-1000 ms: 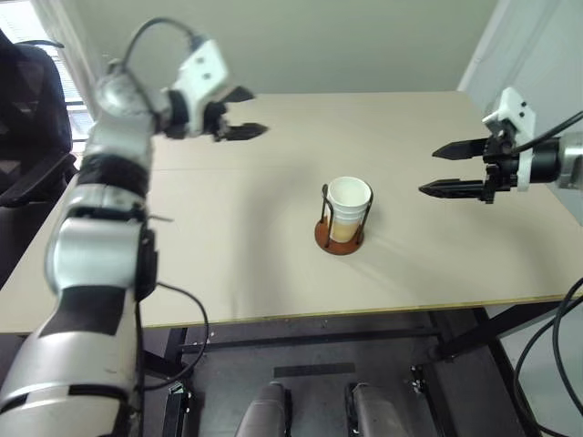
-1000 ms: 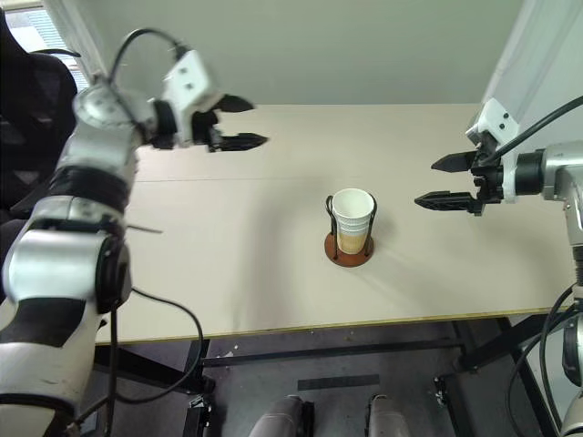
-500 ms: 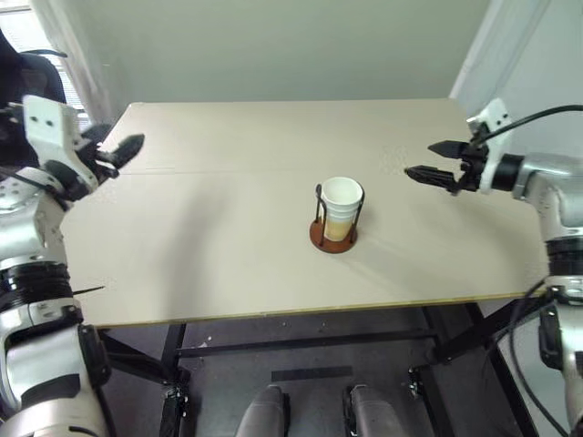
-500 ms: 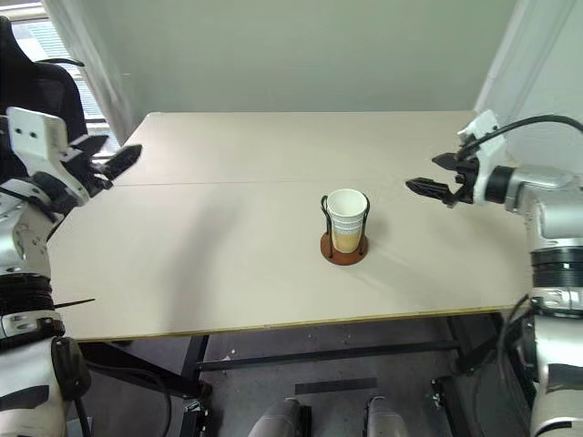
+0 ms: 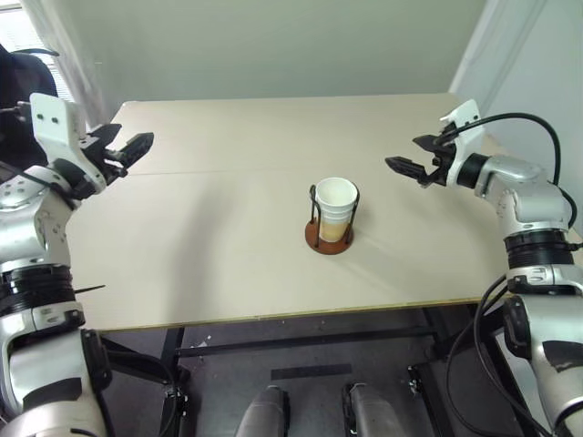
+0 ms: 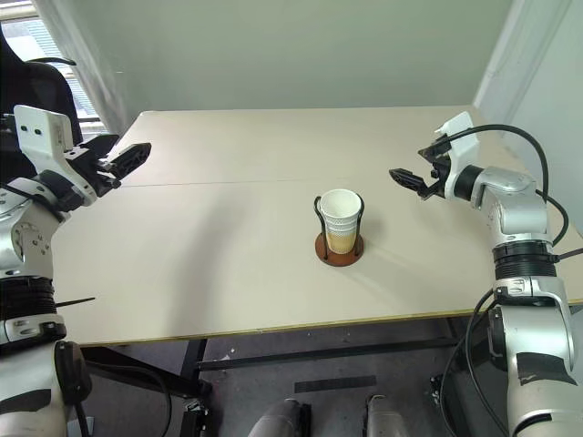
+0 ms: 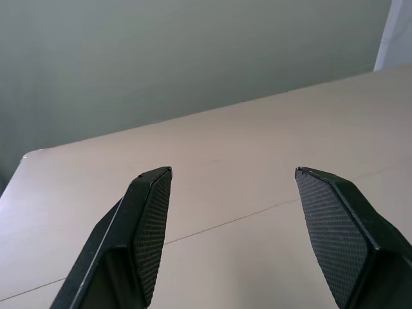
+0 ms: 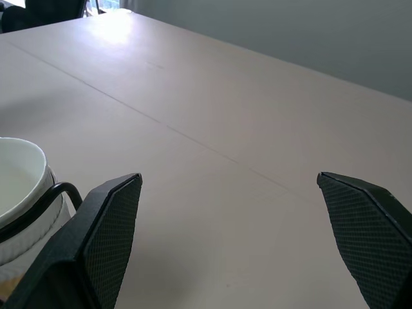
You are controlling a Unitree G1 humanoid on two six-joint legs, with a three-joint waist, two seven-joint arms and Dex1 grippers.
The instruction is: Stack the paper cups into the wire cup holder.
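The paper cups (image 5: 335,208) sit nested in one stack, white rim up, inside the wire cup holder (image 5: 314,238), which stands near the middle of the table. My left gripper (image 5: 127,144) hovers open and empty over the table's far left edge, well away from the stack. In the left wrist view its fingers (image 7: 151,212) frame bare tabletop. My right gripper (image 5: 407,153) hangs open and empty to the right of the stack and a little beyond it, pointing left past its far side. The right wrist view shows the top cup's rim (image 8: 22,168) beside one fingertip.
The beige table (image 5: 209,264) has a seam running across it from left to right. A black chair (image 5: 14,100) stands off the table's left side by a window. Walls close the scene behind and to the right.
My left arm has swung back from over the table to its left edge. The right gripper has moved in closer to the cup stack. Both stayed open.
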